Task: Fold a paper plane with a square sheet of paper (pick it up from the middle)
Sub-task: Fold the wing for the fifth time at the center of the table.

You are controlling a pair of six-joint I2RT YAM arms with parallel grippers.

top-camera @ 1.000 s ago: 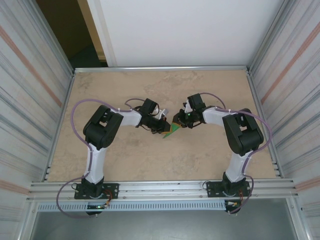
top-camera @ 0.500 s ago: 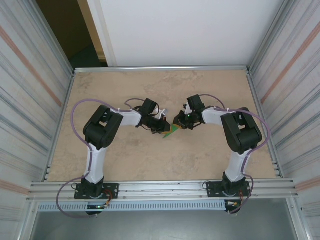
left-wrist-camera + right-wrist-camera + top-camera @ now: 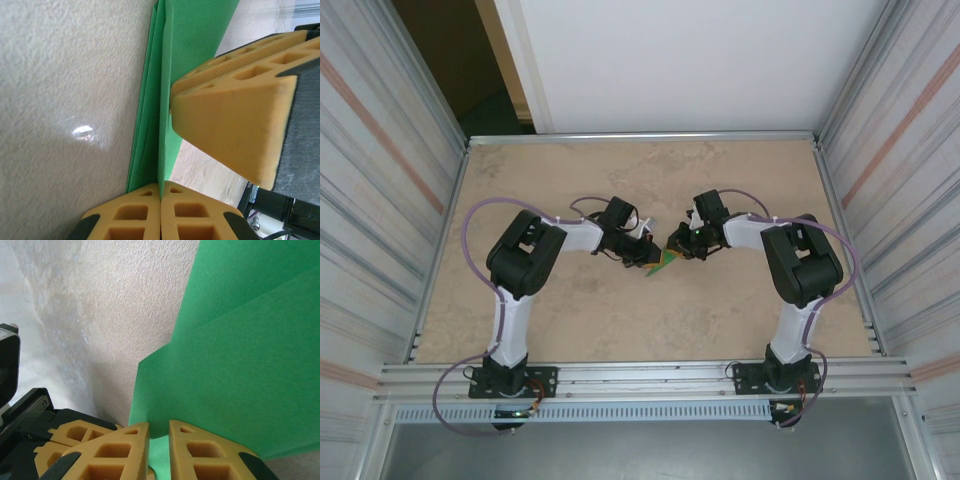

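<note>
My left claw (image 3: 642,246) and my right claw (image 3: 677,243) meet tip to tip over the middle of the table (image 3: 570,170). The green paper (image 3: 665,261) is right between them. It looks like a small pointed piece that pokes out from under both claws, toward the near side.

From the left wrist camera, the two yellow fingers of my left claw (image 3: 160,192) are pressed tight together. The edge of the green paper (image 3: 192,45) is pinched in the line where they meet. The paper runs straight away from this claw in thin folded layers. One fat yellow finger (image 3: 235,115) of the right claw is right up against the paper's flat side.

From the right wrist camera, my right claw (image 3: 159,432) has its fingers almost together — there is just a thin slot, and green shows inside it, but this claw does not grip the paper. The paper (image 3: 240,365) spreads out ahead and to the right of this claw, one layer lying over another.
</note>
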